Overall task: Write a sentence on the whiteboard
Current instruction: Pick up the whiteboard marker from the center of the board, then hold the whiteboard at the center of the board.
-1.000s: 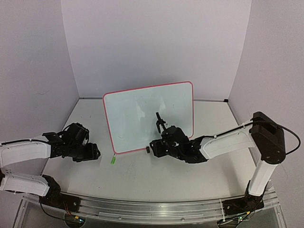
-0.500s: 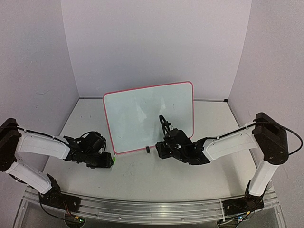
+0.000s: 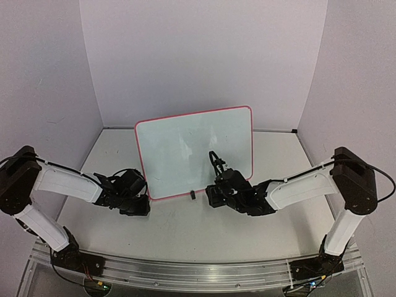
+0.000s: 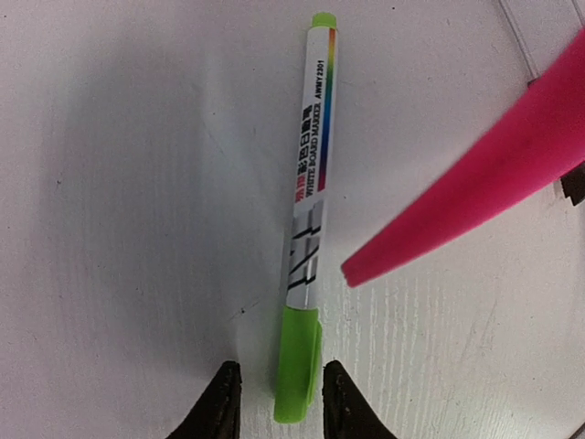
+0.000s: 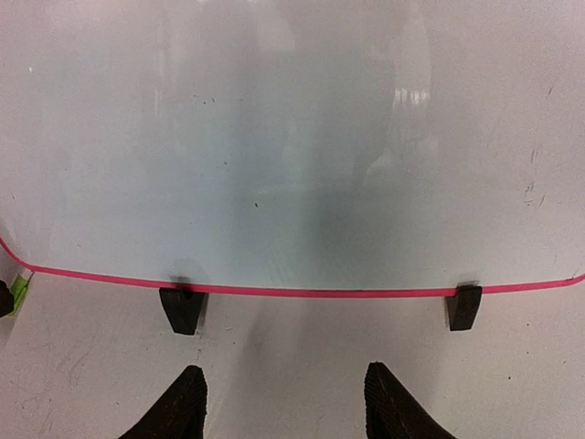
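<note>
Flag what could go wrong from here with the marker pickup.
The left gripper has its open jaws around only one green end of the marker; the pen may pivot or slip once lifted. The whiteboard rim sits close beside it, so a lift could bump it. The right gripper, open near the black clips, might nudge the board.

Marker (image 4: 306, 229) (on table (image 3: 185, 232)) left of whiteboard (image 3: 185, 145)
</note>
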### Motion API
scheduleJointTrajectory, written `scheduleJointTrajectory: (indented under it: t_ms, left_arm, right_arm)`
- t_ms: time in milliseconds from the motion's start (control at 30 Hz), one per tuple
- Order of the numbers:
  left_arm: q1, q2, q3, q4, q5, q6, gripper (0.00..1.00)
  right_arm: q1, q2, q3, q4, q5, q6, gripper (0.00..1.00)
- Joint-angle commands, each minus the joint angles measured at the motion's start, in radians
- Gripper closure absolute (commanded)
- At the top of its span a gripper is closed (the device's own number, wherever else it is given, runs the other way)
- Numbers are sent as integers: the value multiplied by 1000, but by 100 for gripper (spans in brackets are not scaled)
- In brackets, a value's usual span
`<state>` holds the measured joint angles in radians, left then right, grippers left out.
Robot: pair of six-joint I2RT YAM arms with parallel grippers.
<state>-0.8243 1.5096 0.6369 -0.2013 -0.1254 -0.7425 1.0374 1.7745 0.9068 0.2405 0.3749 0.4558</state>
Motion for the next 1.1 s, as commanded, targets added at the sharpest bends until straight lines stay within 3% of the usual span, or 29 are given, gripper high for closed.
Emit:
scheduleJointTrajectory:
  t_ms: [0, 200, 467, 800, 1067]
  left_arm:
    - [-32, 41, 64, -103, -54, 6, 78]
    - [-64, 86, 83, -189, -80, -25, 93]
    - [-75, -7, -4, -236, -83, -109, 98]
    - [-75, -229, -62, -336, -68, -123, 100]
    - [-73, -585, 32, -567, -79, -80, 100]
  right_arm:
    - [2, -64, -5, -24, 50, 23, 44]
    - [3, -111, -1, -70, 83, 28, 44]
    - [2, -153, 11, -102, 96, 1, 42]
    - [2, -151, 32, -114, 51, 17, 42]
    - [2, -217, 69, -178, -71, 22, 40]
